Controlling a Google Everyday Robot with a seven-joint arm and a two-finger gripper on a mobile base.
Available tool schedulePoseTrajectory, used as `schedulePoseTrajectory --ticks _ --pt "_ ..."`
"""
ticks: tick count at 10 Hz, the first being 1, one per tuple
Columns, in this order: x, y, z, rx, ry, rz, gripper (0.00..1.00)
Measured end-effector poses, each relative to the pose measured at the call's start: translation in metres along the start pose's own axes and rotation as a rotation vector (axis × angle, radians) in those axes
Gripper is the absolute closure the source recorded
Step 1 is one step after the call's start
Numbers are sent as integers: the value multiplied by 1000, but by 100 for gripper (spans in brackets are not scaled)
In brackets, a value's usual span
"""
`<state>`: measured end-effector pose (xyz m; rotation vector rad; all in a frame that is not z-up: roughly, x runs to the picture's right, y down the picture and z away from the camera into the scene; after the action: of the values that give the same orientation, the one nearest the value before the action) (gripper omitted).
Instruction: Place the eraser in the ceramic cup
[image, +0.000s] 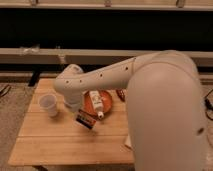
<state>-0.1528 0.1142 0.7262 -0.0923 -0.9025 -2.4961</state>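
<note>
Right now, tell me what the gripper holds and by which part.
The gripper, right of the cup, seems to hold the tilted eraser by its upper-left end.

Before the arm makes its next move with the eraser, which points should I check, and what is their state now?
1. Eraser at the claw: ok, it hangs tilted just below the claw, at its right.
2. Grip firm on the eraser: cannot tell.
3. Ceramic cup upright with mouth open: ok, it stands on the table, left of the claw.
4. Eraser inside the cup: not ok, not yet done.
5. Orange dish with the white bottle off the way to the cup: ok, both lie to the right of the claw.
</note>
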Motion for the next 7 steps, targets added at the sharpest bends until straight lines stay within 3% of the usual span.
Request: schedulePoseTrajectory --ticks 3,4,7 --pt "25 -12 -68 62 131 -13 100" --pt "42 -19 -92 107 189 -20 100" --pt "97 -42 -122 230 324 -48 100"
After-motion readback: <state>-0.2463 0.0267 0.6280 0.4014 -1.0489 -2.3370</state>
